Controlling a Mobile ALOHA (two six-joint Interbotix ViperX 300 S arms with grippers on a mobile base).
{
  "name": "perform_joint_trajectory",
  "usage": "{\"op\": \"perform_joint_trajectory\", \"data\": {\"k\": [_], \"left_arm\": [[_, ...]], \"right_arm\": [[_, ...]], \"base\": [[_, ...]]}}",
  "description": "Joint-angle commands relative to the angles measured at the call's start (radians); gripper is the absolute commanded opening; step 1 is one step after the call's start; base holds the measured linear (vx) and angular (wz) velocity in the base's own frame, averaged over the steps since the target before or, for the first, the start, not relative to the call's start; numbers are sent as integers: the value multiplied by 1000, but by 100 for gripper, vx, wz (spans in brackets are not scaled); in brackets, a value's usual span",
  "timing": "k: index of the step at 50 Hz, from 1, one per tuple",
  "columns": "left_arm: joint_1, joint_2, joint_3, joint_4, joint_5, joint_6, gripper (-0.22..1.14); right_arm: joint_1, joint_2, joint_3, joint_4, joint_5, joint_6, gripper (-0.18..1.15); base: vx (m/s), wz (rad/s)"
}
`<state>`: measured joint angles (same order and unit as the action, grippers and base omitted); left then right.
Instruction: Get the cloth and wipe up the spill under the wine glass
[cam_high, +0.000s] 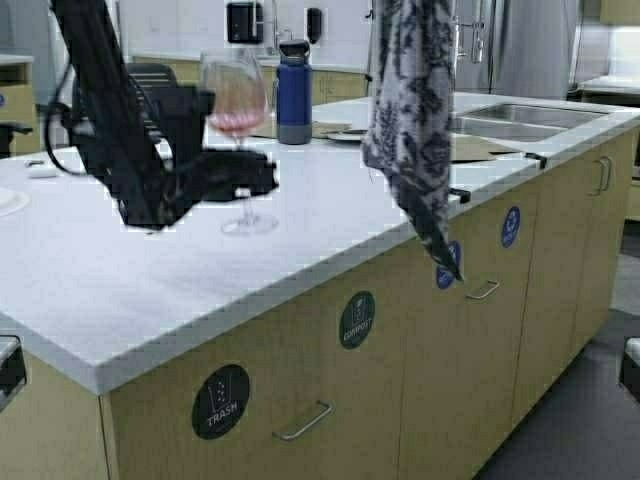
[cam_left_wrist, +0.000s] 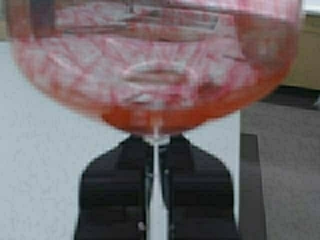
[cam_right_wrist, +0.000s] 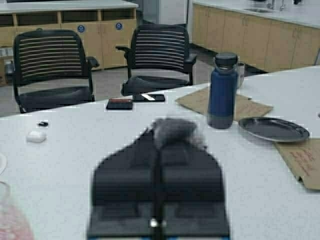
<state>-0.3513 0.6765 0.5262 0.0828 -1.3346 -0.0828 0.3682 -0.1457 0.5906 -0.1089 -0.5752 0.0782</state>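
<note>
Cloth (cam_high: 410, 120) top beyond high view's upper edge

The round sticker (cam_high: 220, 402) reads "TRASH"; the next sticker (cam_high: 357, 320) seemingly "COMPOST".

My left gripper (cam_high: 262, 180) is closed around the stem of the wine glass (cam_high: 237, 110), which stands on the white counter (cam_high: 120, 270) with pinkish streaks on its bowl. The cloth (cam_high: 412, 120) hangs limp from above at the counter's front edge, beside a dark blue bottle (cam_high: 294, 92).
</note>
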Motion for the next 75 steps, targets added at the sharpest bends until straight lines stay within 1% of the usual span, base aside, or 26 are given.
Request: {"op": "perform_joint_trajectory", "data": {"k": [1,8,15,23,32,46,56,64,71,75], "left_arm": [[-2,-170,80,2,11,-12,13],[-2,-311,169,2,60,-26,13],[-2,-436,224,3,126,-32,13],[-2,-558,256,2,227,-35,13],[-2,-684,273,2,360,-71,13],[-2,-871,245,0,549,-103,13],[2,-942,206,-2,670,-98,13],[2,-953,198,0,680,-98,13],[2,-954,193,-2,680,-100,13],[2,-957,195,-2,680,-101,13]], "right_arm": [[2,86,-137,2,-15,0,7],[0,187,-230,2,-15,0,7],[2,276,-288,2,-15,2,7],[8,367,-341,2,-15,5,7],[51,462,-397,2,-15,5,7],[175,647,-534,2,12,8,7],[284,727,-578,2,48,51,7],[379,767,-600,2,49,69,7],[489,802,-637,2,51,69,7],[531,818,-666,2,52,69,7]], "base": [[2,0],[2,0],[2,-1],[3,-1],[3,-1],[2,-1],[0,0],[0,0],[0,0],[0,0]]}}
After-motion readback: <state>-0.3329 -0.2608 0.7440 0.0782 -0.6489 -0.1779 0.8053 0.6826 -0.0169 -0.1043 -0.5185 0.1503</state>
